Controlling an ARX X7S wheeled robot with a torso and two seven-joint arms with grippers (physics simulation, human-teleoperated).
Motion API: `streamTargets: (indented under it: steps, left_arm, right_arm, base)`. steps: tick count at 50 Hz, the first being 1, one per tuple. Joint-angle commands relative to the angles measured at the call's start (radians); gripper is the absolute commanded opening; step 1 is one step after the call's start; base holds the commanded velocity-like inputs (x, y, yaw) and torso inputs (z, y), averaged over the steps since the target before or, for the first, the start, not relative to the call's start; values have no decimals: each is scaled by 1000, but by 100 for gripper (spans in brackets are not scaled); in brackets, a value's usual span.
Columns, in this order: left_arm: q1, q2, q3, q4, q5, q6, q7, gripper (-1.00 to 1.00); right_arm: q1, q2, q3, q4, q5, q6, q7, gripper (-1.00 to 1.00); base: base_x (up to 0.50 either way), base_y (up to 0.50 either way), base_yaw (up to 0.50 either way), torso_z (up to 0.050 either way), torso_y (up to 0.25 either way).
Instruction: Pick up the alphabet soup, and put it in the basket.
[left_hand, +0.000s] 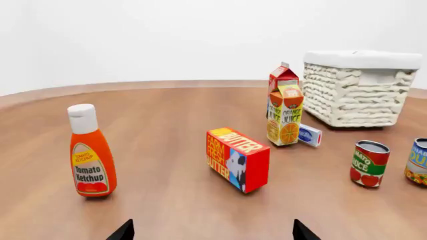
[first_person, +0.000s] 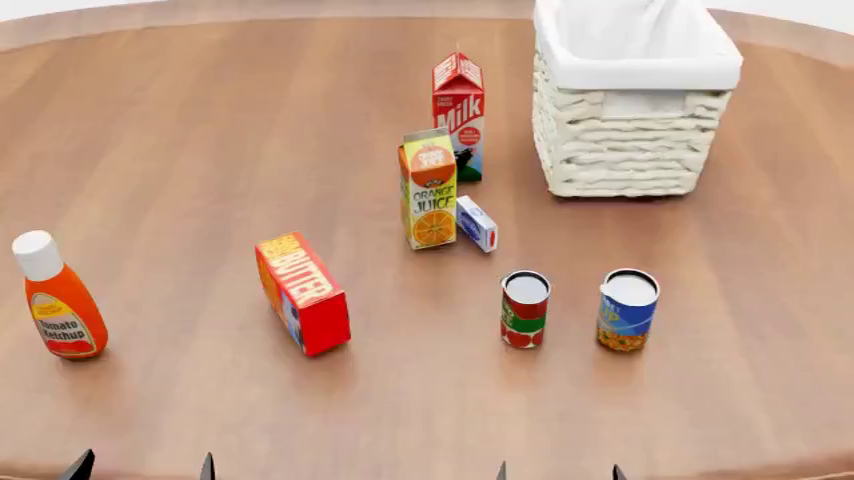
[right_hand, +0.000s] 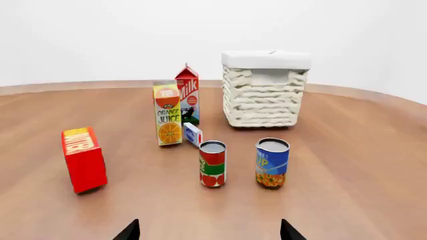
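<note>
We see the alphabet soup upright at six o'clock from the basket; both tools hang spread apart.

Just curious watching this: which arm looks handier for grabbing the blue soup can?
Probably the right. The alphabet soup stands nearly ahead of the right gripper; the left gripper sits far off, near the ketchup bottle.

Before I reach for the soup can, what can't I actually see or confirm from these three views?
- Alphabet soup: cut off by the left wrist view's edge; whole in the head view.
- Basket floor: hidden by its own lining and the head view's top edge.
- Milk carton: mostly hidden behind the orange juice carton in the left wrist view.
- Both grippers: only fingertips show at the picture edges.
- Small blue-and-white box: print too small.
</note>
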Motion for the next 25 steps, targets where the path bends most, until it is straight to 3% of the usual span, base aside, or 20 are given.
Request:
streamTargets:
  steps: [1,13,25]
  left_arm:
    - [-9,-16,21,-11,-3,-3,-25,100]
    - [24,-45,22,67,-79,14,-59,100]
    - [78,-66,-3,156,-148,123,-85,100]
  right_arm:
    - [-21,18,-35,-3,18,-14,-3,100]
    - [-56,49,-45,-59,74,-69,46,100]
    - [-113,77,-3,-163,177,-132,58,100]
  base:
    - [0,0,0,0,0]
    - [0,0,0,0,0]
    - [0,0,0,0,0]
